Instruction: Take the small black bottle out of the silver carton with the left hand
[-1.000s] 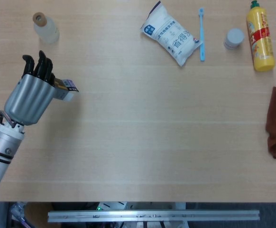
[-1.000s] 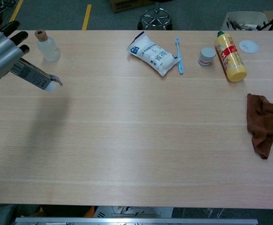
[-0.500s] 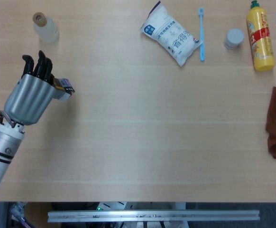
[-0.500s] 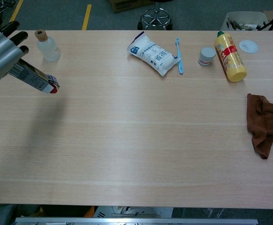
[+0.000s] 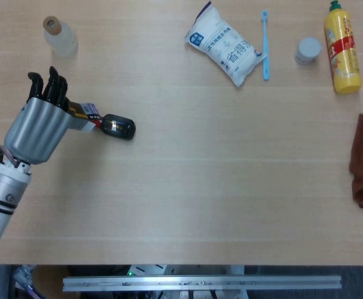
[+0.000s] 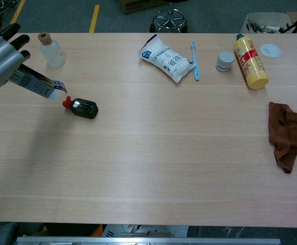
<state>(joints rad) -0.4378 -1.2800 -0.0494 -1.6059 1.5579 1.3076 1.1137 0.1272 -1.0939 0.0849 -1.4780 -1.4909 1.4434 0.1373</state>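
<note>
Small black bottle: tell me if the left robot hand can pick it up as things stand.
Probably not yet. The left robot hand is holding the silver carton, so it has no free grip. The small black bottle lies on its side on open table just off the carton's mouth, with nothing else blocking it.

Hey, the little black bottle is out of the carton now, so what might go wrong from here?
The small black bottle lies on its side right at the mouth of the silver carton, so it may roll away. The left robot hand holds the carton tilted; lowering it could knock the bottle.
</note>
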